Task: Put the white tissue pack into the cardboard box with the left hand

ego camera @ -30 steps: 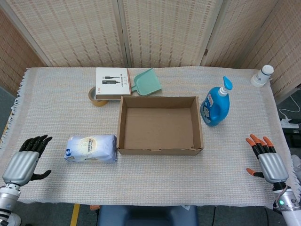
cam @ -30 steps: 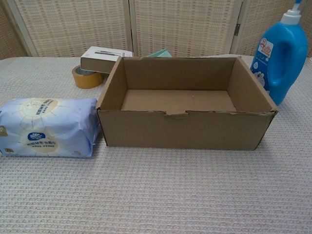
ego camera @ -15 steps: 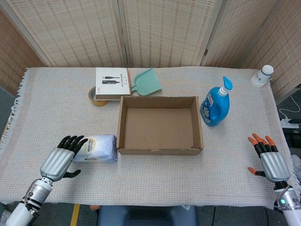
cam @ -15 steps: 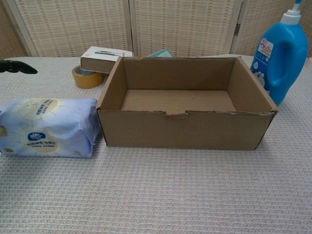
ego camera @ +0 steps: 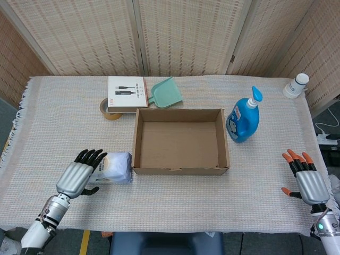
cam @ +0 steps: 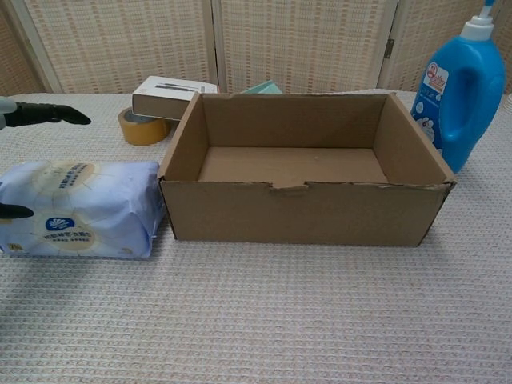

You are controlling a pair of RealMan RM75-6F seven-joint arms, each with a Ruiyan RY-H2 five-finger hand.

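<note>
Left robot hand (ego camera: 81, 177): open, fingers spread over the near end of the tissue pack (ego camera: 112, 167), holding nothing.
Tissue pack: under and just ahead of the fingers, flat on the table (ego camera: 64, 117).
Box (ego camera: 180, 142): just beyond the pack, touching or nearly so.
Grasp: close across the short width before lifting; soft wrapping may sag.
Right robot hand (ego camera: 307, 181): open, idle, far side.

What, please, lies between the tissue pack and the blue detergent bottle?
The open cardboard box, seen in both views, sits between the tissue pack and blue detergent bottle.
</note>
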